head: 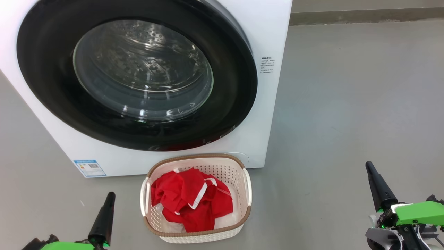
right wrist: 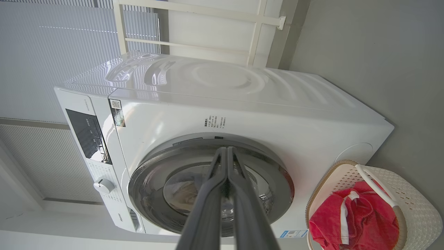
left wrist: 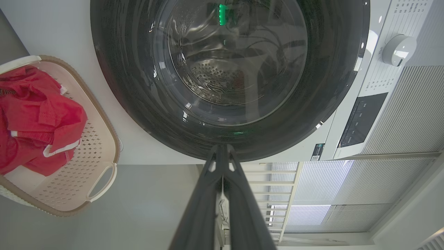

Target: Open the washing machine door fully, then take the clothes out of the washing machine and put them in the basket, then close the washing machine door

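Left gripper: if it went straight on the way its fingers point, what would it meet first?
Most likely the washing machine door, on its black frame: the left gripper points at that rim in the left wrist view. Depth is unclear.

1. The left gripper [left wrist: 222,150] is pressing its two dark fingers together, with nothing between them.
2. The washing machine door [left wrist: 138,104] is sitting shut just ahead of the fingertips, with the steel drum showing through its glass.
3. The basket [left wrist: 100,146] is standing off to the gripper's left, with the red clothes [left wrist: 34,114] lying inside it.
4. A white dial [left wrist: 399,49] is showing ahead and to the gripper's right.
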Controlling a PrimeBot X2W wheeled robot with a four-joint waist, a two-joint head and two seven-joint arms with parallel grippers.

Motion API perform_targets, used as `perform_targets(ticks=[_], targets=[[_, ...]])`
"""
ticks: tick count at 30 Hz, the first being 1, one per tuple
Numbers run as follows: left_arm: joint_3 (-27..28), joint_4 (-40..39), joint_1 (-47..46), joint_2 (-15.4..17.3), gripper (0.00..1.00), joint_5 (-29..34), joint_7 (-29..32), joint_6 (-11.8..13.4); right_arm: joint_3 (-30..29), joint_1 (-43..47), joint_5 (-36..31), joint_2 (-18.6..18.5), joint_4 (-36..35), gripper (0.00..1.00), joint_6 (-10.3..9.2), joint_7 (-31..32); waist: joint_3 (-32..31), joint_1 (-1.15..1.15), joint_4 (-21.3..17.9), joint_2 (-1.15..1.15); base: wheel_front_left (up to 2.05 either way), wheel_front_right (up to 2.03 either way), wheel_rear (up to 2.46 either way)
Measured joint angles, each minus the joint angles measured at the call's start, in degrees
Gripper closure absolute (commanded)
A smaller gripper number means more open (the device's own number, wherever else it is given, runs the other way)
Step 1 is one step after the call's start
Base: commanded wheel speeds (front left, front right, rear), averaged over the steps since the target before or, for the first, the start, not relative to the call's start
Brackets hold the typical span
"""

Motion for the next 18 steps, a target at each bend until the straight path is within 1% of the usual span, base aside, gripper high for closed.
perform_targets(ticks=[18], targets=[[0.0,0.0,0.0,0.0,1.0,0.0,0.0,0.0,-0.12,0.0,-0.01,0.07,0.0,1.0,0.0,0.08,0.0,0.0,0.0,0.0,0.0,0.0,0.0]])
